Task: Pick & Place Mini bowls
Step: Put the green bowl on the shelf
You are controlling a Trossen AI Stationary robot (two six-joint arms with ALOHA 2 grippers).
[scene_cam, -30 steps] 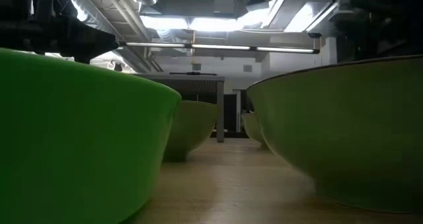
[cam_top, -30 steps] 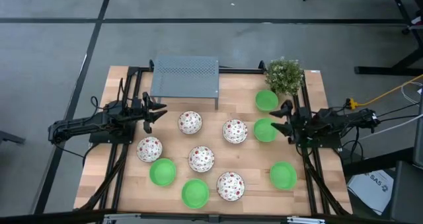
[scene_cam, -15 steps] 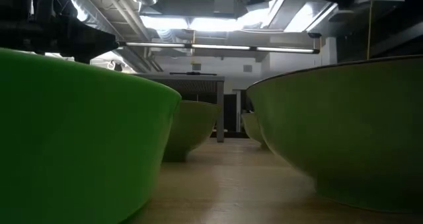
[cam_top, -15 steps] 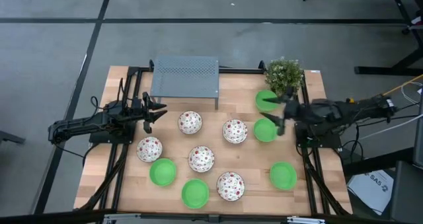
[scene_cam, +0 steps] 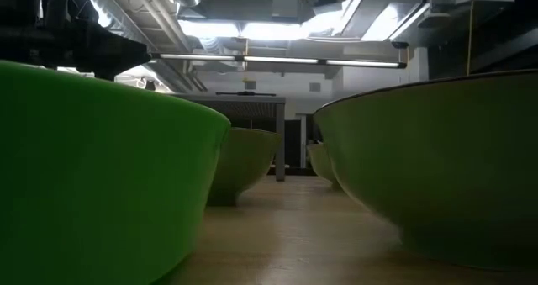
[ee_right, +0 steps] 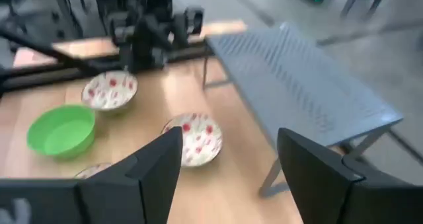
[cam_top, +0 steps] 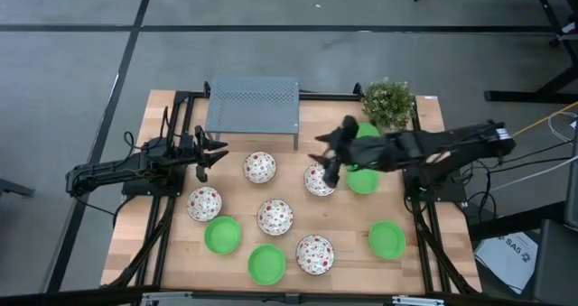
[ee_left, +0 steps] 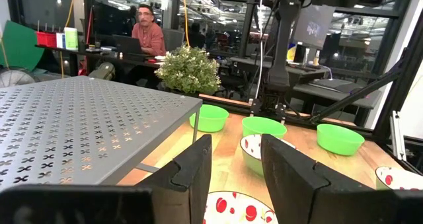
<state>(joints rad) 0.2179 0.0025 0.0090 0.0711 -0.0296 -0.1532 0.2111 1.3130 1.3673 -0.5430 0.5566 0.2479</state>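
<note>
Ten mini bowls sit loose on the desk (cam_top: 172, 252), none stacked, none carried; by the look of it the picking has hardly begun and all ten are left to move.

Right tool (cam_top: 329, 162) reaches in from its side, fingers spread wide and holding nothing; it hovers over the speckled bowl (cam_top: 320, 180) in the middle of the desk, partly covering it; whether it touches, I cannot tell. Just behind the tool, toward its own arm, lie two green bowls, one (cam_top: 364, 180) close under the arm, the other (cam_top: 364, 134) half hidden and next to the potted plant (cam_top: 389, 101); a third green bowl (cam_top: 386, 239) sits well apart near the front edge.

Ahead of the right tool, four more speckled bowls: one (cam_top: 259, 168) near the grey perforated shelf (cam_top: 253, 106), one (cam_top: 204, 203), one (cam_top: 275, 217), and one (cam_top: 315, 254) at the front; two green ones (cam_top: 222, 235) and (cam_top: 266, 264) lie beside them.

Left tool (cam_top: 206, 153) waits at its edge of the desk, fingers apart, empty; the nearest speckled bowl is just in front of it.

Where the bowls should end up the pictures do not say; the shelf top is a guess, and nothing rests on it.
</note>
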